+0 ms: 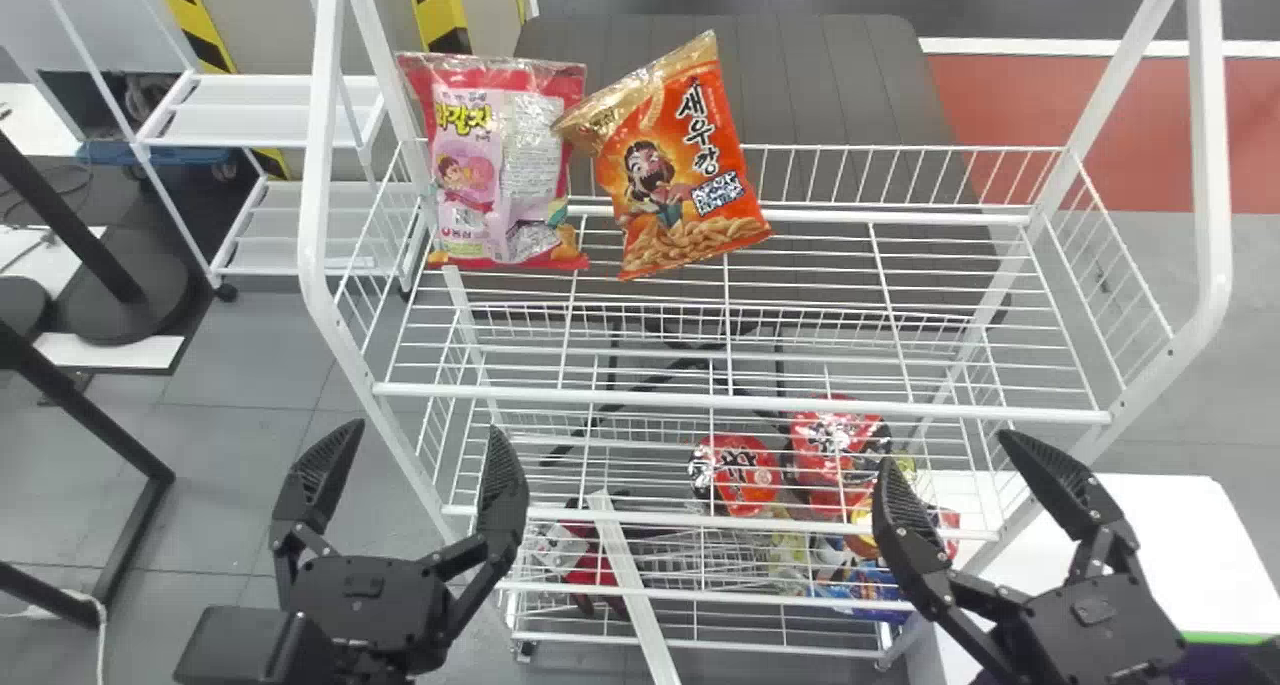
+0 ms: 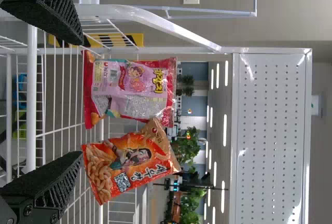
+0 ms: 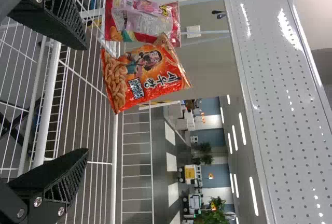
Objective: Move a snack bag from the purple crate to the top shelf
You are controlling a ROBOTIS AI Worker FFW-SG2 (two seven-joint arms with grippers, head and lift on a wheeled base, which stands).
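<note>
A white metal wire rack (image 1: 1216, 215) stands in front. Near it, left gripper (image 1: 427, 445) and right gripper (image 1: 945, 452) have fingers wide apart, holding nothing. The top shelf (image 1: 740, 403) carries a pink-and-red plastic snack bag (image 1: 490, 165), and beside it, tilted, an orange-and-gold one (image 1: 680, 170).

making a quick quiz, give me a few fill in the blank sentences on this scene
The pink bag stands on the robot's ____ side of the orange bag. Of the two on the shelf, the tilted one is ____. The jaws of the left gripper and right gripper are both ____.
Missing words: left; orange; open.
</note>
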